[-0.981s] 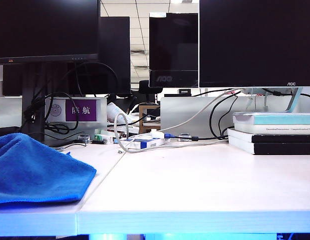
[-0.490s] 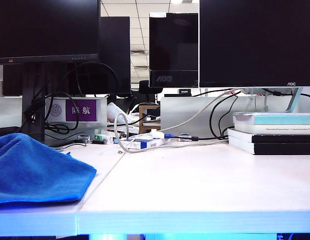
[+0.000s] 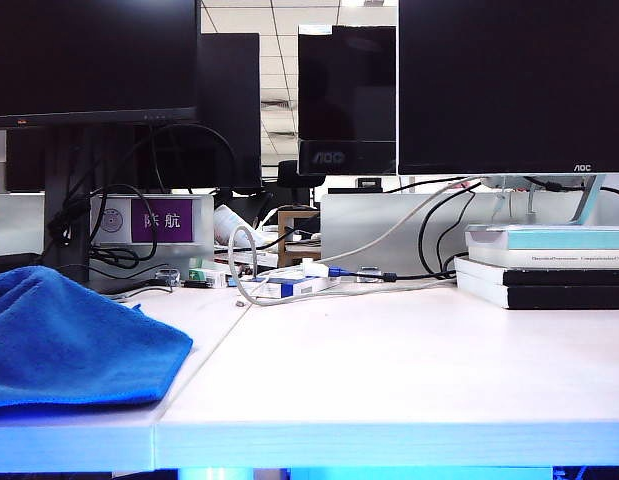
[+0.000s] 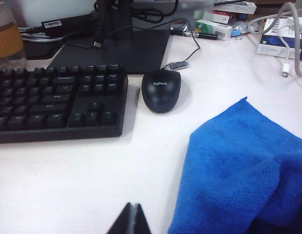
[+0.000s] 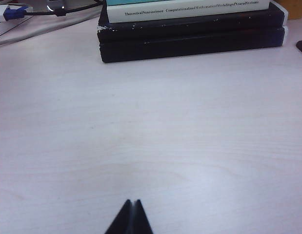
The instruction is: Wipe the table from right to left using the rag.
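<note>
Both grippers are closed and empty: the left gripper [image 4: 131, 218] hovers beside the rag [image 3: 74, 340], the right gripper [image 5: 130, 214] over bare table [image 5: 155, 126]. One rag lies rumpled at the table's left end, so wiping looks not yet started; I would pick it up with the left gripper. One keyboard [image 4: 55, 102], one mouse [image 4: 161, 90].

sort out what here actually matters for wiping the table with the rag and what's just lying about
For the job:
- rag, lying at the left
- table
- left gripper, jaws shut, beside the rag
- right gripper, jaws shut, over bare table

Lying about:
- keyboard
- mouse
- stack of books
- cables
- monitors
</note>
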`<action>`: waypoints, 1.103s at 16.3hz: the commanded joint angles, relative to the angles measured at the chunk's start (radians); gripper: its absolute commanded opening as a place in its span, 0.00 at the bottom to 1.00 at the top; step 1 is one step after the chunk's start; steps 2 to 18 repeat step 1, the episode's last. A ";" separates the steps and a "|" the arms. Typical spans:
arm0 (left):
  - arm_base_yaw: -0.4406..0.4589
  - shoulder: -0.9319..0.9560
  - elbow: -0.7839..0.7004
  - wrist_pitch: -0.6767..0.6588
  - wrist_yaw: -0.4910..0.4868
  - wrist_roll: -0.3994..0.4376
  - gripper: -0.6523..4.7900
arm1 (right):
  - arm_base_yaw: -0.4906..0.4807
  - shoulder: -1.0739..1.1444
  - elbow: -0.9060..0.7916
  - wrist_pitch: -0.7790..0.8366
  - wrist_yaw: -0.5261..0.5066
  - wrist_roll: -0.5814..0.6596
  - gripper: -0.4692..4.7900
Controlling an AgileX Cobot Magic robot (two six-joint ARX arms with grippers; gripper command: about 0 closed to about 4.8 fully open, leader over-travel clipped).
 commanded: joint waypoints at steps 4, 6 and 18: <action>0.000 -0.002 -0.003 -0.017 0.006 0.000 0.11 | -0.001 -0.001 -0.002 -0.002 -0.003 0.004 0.09; 0.000 -0.002 -0.003 -0.017 0.006 0.000 0.11 | -0.001 -0.001 -0.002 -0.002 -0.003 0.004 0.09; 0.000 -0.002 -0.003 -0.017 0.006 0.000 0.11 | -0.001 -0.001 -0.002 -0.002 -0.003 0.004 0.09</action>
